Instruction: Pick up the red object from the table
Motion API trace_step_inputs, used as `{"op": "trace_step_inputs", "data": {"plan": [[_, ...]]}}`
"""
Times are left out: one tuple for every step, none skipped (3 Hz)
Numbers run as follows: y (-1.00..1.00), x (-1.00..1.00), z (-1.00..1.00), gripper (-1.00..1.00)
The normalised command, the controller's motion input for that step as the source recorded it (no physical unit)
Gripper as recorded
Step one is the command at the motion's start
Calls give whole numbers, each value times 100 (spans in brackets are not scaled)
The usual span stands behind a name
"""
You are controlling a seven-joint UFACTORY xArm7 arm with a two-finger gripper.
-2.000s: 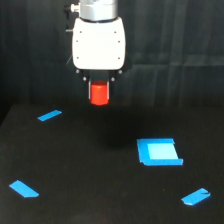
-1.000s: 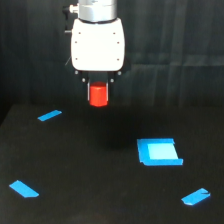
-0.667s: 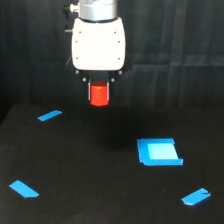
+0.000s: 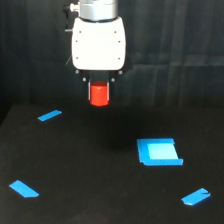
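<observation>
The red object (image 4: 99, 95), a small stubby red-orange block, hangs in the air well above the black table (image 4: 100, 170). My gripper (image 4: 99, 91) is shut on it, its dark fingers flanking the block's upper part under the white arm housing (image 4: 98, 44). The block's top shows between the fingers. Nothing lies on the table directly beneath it.
A blue square patch (image 4: 159, 152) lies on the table toward the exterior view's right. Blue tape strips sit at the left rear (image 4: 49, 115), the left front (image 4: 24, 188) and the right front (image 4: 195, 196). A dark curtain hangs behind.
</observation>
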Motion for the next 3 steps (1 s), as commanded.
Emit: {"op": "trace_step_inputs", "data": {"plan": [[-11, 0, -6, -93], [-11, 3, -8, -100], [1, 1, 0, -97]]}}
